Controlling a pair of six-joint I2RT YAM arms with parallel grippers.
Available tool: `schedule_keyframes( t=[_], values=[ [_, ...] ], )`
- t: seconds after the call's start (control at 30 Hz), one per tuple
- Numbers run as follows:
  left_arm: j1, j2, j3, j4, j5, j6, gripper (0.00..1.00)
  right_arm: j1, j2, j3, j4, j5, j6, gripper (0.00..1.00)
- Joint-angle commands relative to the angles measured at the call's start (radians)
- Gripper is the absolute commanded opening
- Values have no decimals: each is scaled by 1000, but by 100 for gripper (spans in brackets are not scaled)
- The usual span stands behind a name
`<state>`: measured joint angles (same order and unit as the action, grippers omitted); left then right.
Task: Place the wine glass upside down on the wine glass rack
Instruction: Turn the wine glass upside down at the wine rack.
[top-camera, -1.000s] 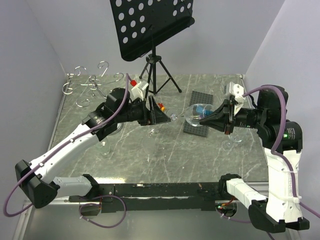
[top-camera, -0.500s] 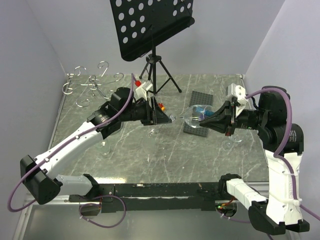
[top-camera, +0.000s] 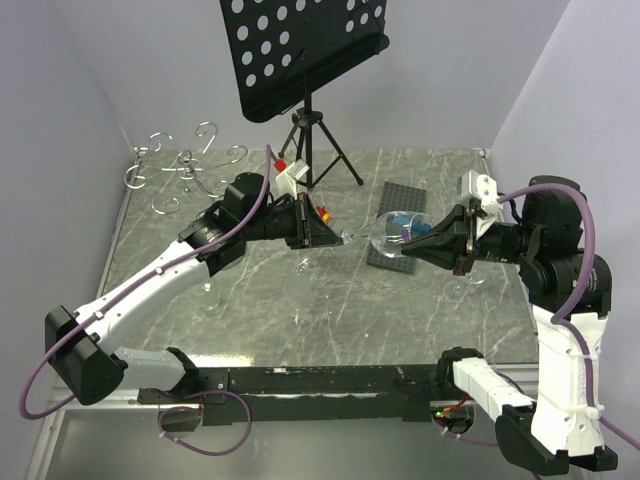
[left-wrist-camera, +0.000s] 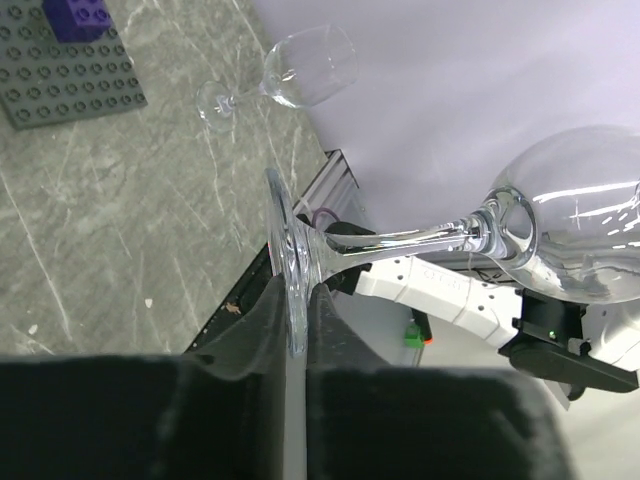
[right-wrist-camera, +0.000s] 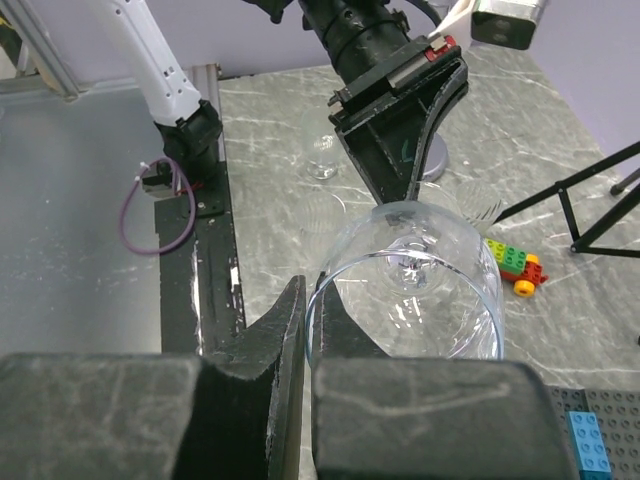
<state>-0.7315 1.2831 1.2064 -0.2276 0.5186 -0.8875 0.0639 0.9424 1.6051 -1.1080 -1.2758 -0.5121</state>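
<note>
Handover | your right fingers (right-wrist-camera: 292, 330) pinch wine glass (top-camera: 388, 235) rim | left fingers (left-wrist-camera: 318, 330) clamp foot, likely as nearer far-left-corner wine glass rack (top-camera: 187, 162)

I see my left gripper (left-wrist-camera: 297, 305) at the bottom. Its two black fingers (left-wrist-camera: 245, 335) pinch the flat round foot (left-wrist-camera: 287, 240) of a wine glass (left-wrist-camera: 570, 215). The glass lies sideways in the air, and its thin stem runs right to the big round bowl. Under it is the grey stone table (left-wrist-camera: 120, 230). A second glass (left-wrist-camera: 300, 68) stands upright farther off, near a grey bumpy plate (left-wrist-camera: 70, 75) with a purple block (left-wrist-camera: 77, 15) on it.
</note>
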Motion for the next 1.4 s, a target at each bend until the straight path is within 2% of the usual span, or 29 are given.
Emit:
schedule_keyframes(
  t=[0.0,0.17,0.5,0.7,0.83,1.03,1.37],
  values=[
    [-5,-16,25,51,17,-14,1,-7,-17,29,76,-66,-15,0],
    [-5,-57,16,50,-20,-16,1,-7,-30,7,77,-71,-20,0],
    [-6,-145,19,-6,-121,-2,1,-6,-70,-10,63,-76,-37,52],
    [-3,-200,51,-116,-204,39,1,-32,-96,29,-21,-85,-97,76],
    [-5,-232,88,-214,-256,70,1,-93,-112,73,-87,-122,-137,80],
    [-5,-274,211,-399,-350,136,1,-167,-180,30,-58,-142,-114,81],
    [-3,-288,570,-831,-710,363,1,-245,-232,-187,146,-166,-5,81]
  ],
)
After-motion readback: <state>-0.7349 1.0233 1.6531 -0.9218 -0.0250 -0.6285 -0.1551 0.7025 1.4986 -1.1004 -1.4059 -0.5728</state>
